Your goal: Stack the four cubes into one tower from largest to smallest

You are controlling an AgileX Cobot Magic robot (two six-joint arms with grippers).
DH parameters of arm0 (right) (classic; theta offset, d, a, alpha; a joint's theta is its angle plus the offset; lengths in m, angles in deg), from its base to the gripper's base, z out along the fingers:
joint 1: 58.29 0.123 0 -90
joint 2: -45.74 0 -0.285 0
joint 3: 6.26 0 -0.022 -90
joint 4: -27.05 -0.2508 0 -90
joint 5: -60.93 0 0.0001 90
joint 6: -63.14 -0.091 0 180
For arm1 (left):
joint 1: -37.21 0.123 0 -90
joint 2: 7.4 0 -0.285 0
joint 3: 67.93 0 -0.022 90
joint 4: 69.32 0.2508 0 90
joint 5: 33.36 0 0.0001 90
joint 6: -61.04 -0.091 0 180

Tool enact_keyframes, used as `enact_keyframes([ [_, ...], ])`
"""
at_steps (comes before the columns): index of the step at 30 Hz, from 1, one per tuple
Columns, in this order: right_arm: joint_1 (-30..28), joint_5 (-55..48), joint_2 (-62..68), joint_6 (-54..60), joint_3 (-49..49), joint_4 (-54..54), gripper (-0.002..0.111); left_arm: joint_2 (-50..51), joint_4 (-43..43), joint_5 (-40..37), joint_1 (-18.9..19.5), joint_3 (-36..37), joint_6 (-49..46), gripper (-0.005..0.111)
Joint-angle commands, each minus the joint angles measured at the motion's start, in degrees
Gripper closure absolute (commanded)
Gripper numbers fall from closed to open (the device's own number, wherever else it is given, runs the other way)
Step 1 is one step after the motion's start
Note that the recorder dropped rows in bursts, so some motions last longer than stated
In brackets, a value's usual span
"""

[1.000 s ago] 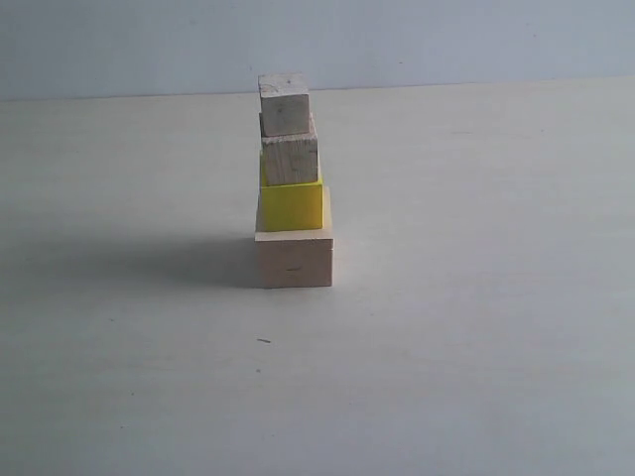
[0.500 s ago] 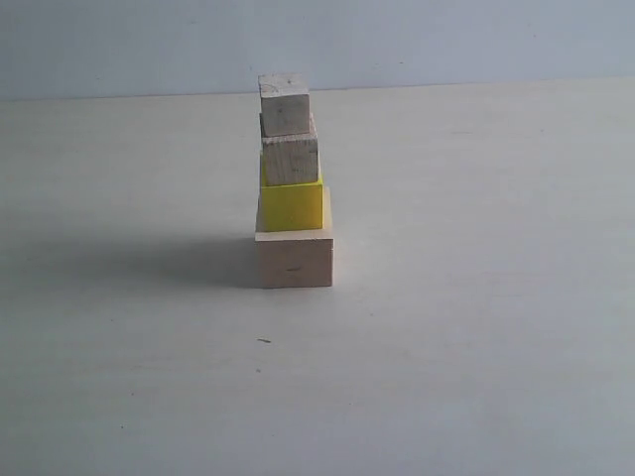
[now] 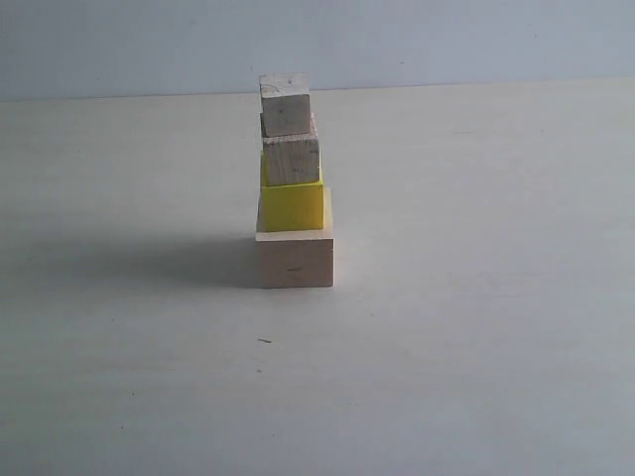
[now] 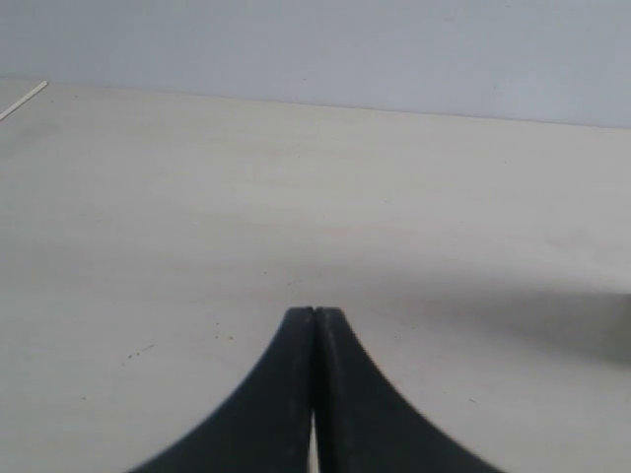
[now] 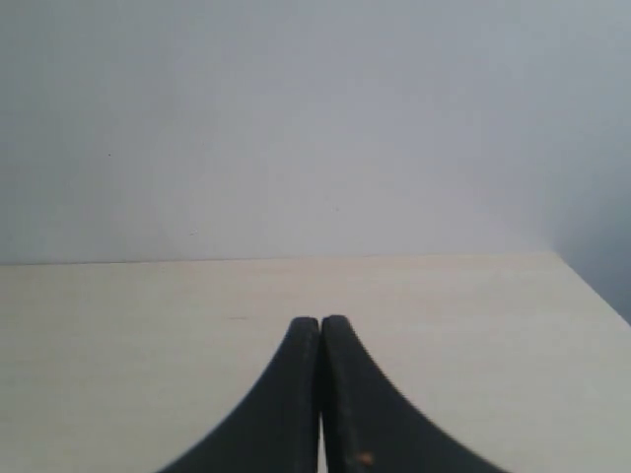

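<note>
In the exterior view the tower stands a little left of the table's middle. Its base is the large pale wood cube (image 3: 296,260). On that sits the bright yellow cube (image 3: 292,206), then the brownish wood cube (image 3: 292,161), and the smallest pale wood cube (image 3: 286,106) tops it. Neither arm shows in that view. My left gripper (image 4: 315,313) is shut with nothing in it, over bare table. My right gripper (image 5: 320,321) is shut and empty too, facing the wall. Only the edge of the tower's base shows in the left wrist view, at the right, and no cube in the right one.
The pale table (image 3: 476,297) spreads wide around the tower, which casts a shadow (image 3: 139,260) to the left. A grey wall (image 3: 446,40) closes the back. The table's edge and corner (image 5: 582,281) show in the right wrist view.
</note>
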Motion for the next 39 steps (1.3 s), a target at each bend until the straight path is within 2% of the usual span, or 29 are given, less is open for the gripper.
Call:
enact_keyframes([
  [1,-0.4,3.0,-2.7,0.0,4.8,-1.0,0.108,-0.3,0.1,0.5,-0.4,0.2,0.6,0.107],
  [8,-0.4,3.2,-13.1,0.0,14.7,-2.6,0.108,-0.3,0.1,0.5,-0.4,0.2,0.6,0.107],
  [14,-0.4,2.8,-19.4,0.0,19.0,-4.9,0.108,-0.3,0.1,0.5,-0.4,0.2,0.6,0.107],
  [20,-0.4,-3.3,-20.2,0.1,19.0,-5.9,0.108,-0.3,0.1,0.5,-0.4,0.2,0.6,0.107],
  [29,-0.4,-6.9,-20.2,3.3,19.0,-5.3,0.108,-0.3,0.1,0.5,-0.4,0.2,0.6,0.107],
  [39,-0.4,-6.7,-20.2,3.4,19.0,-5.5,0.108,-0.3,0.1,0.5,-0.4,0.2,0.6,0.107],
])
